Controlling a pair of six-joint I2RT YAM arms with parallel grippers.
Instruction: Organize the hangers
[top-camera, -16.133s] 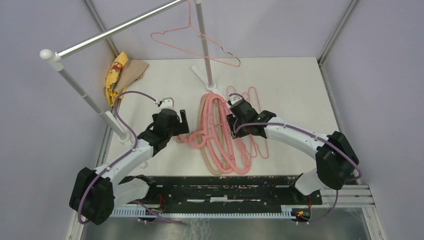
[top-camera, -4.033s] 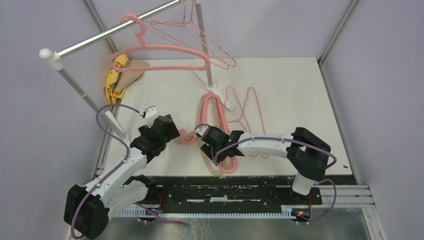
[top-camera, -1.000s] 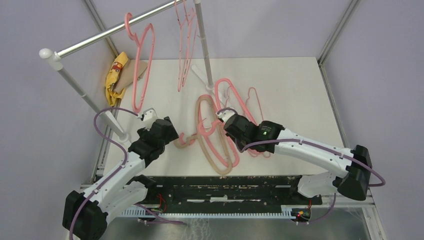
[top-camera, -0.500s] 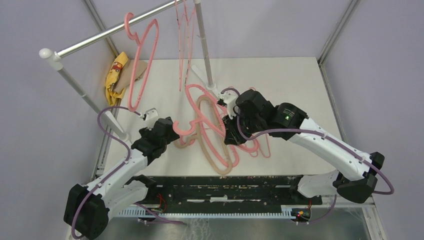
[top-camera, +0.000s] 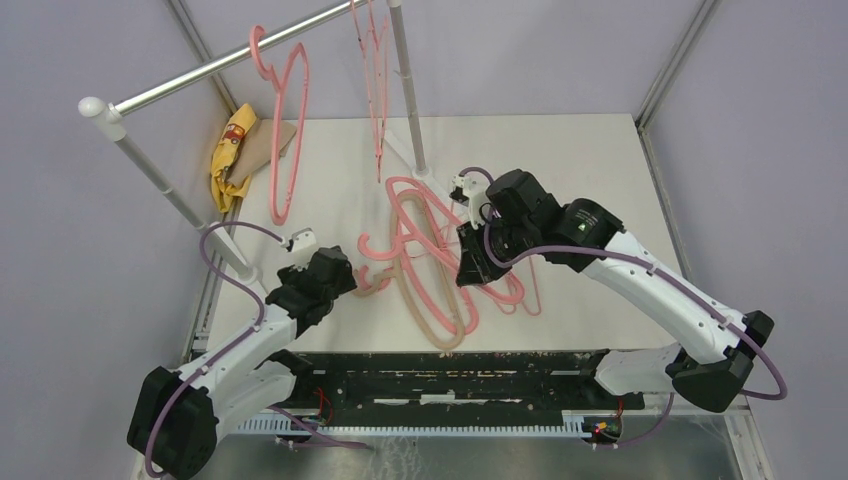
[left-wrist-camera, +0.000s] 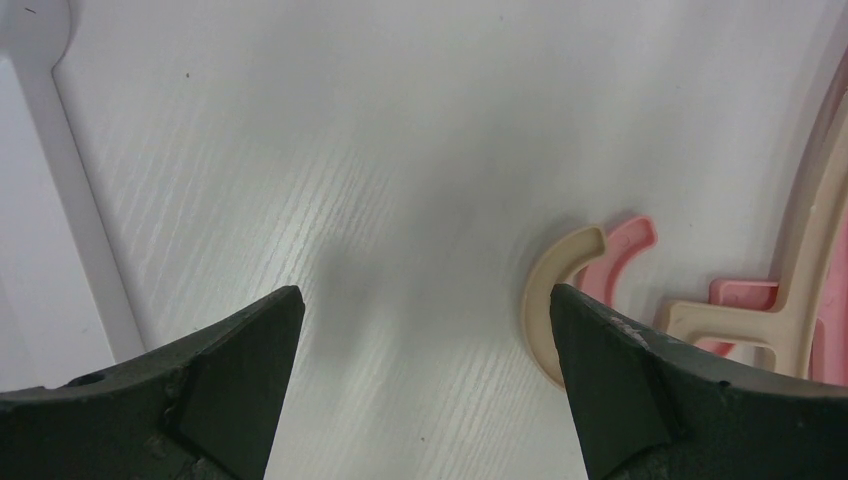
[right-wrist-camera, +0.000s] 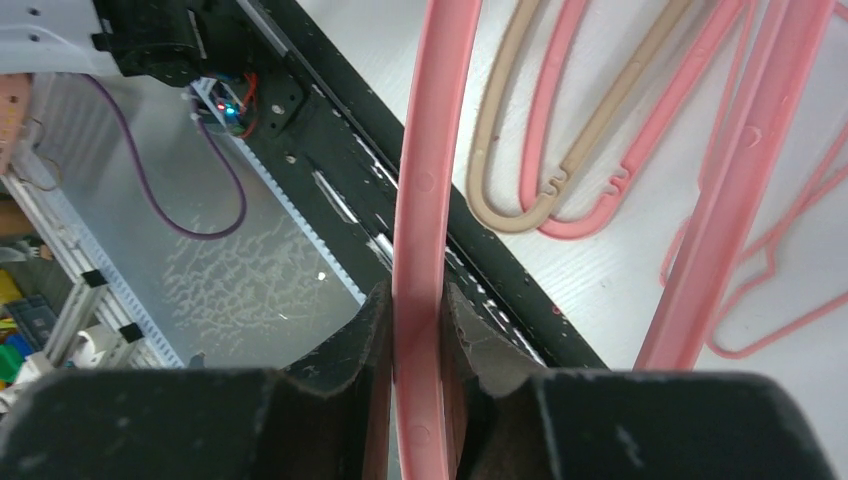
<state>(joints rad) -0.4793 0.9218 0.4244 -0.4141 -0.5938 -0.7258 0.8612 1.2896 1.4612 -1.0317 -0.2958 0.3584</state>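
Above the table (top-camera: 600, 160), right jaws pinch a thick pink hanger (right-wrist-camera: 418, 200); left jaws gape.

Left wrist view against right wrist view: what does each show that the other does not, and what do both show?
Only left wrist: open, empty left jaws, the hook ends of the beige hanger and of a lying pink hanger, the stand's white foot. Only right wrist: right jaws shut on a thick pink hanger, thin wire hangers, the black base frame. Both: the beige hanger, the white table.
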